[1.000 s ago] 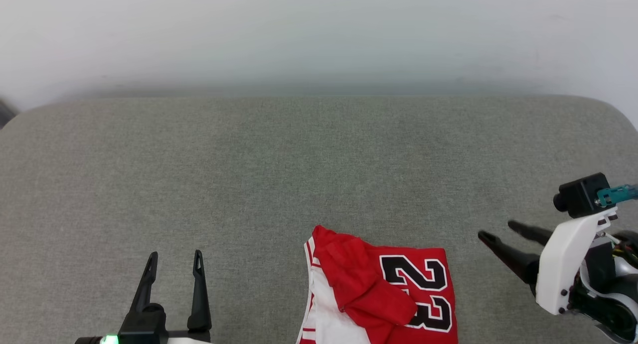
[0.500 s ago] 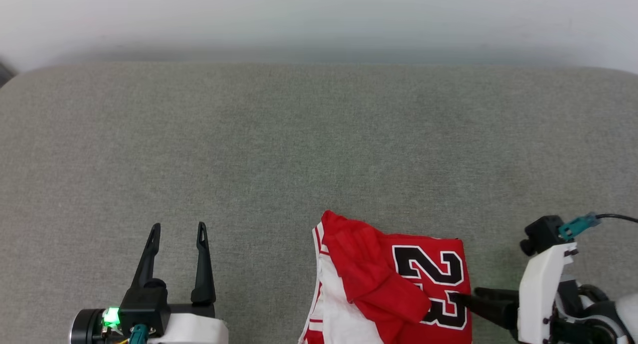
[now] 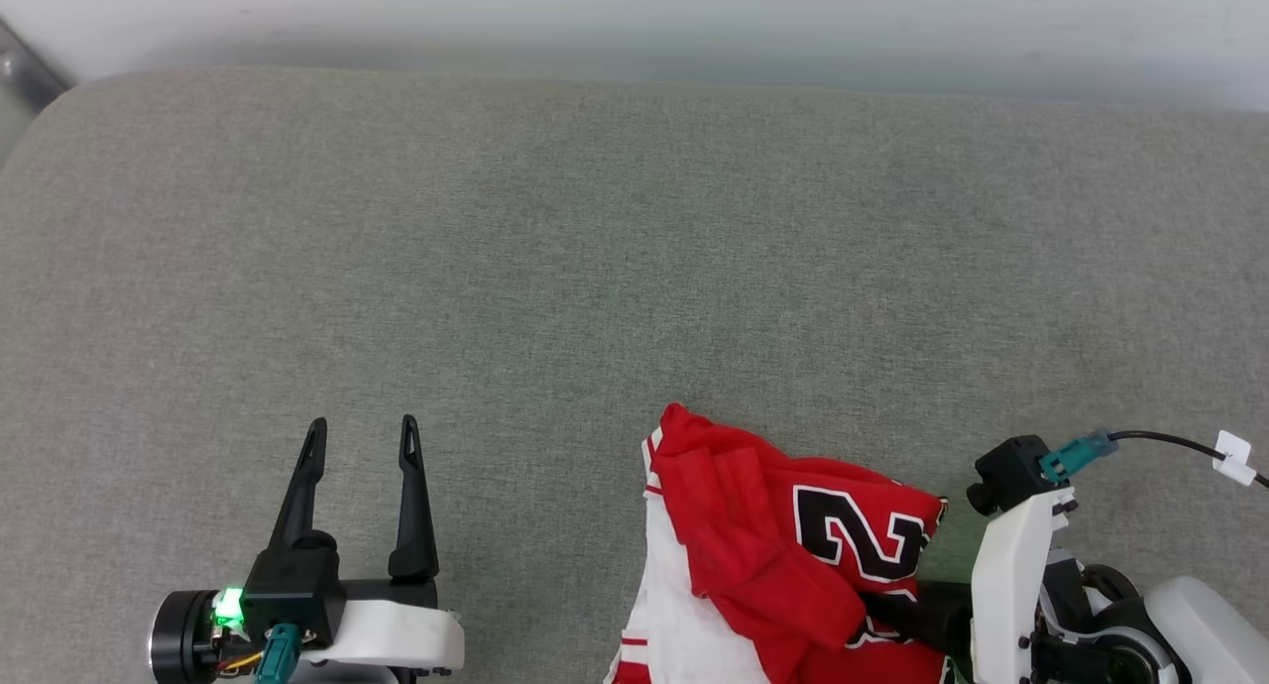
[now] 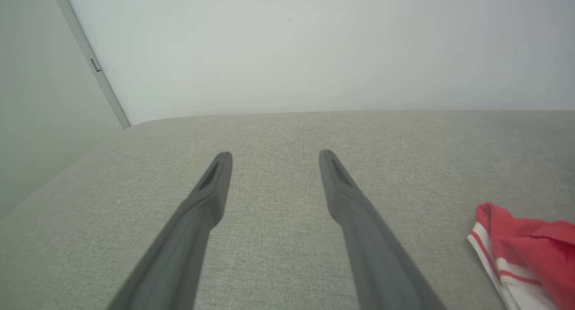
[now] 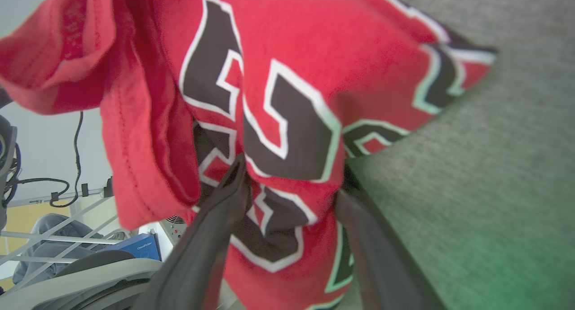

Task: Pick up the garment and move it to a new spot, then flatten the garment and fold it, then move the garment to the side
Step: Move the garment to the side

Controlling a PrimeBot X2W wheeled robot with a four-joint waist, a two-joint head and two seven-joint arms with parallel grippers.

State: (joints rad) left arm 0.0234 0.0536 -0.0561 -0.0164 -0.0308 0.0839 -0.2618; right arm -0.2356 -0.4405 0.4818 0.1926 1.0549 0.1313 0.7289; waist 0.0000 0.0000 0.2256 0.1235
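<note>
The garment is a crumpled red shirt with a white sleeve and a black "23" print. It lies at the near edge of the grey cushion, right of centre. My right gripper comes in from the right, low against the shirt's right side. In the right wrist view its two fingers stand apart around a bulge of the printed cloth, open. My left gripper hovers open over bare cushion to the left, fingers empty, the garment off to its right.
A pale wall runs behind the cushion's far edge. A grey door frame stands at the far left. Past the cushion's near edge the right wrist view shows cables, a blue box and metal rails.
The head camera has tilted down. My right gripper swung in from the right and pushed its fingers around the shirt's right edge, which now lifts and wrinkles. The left gripper stays put.
</note>
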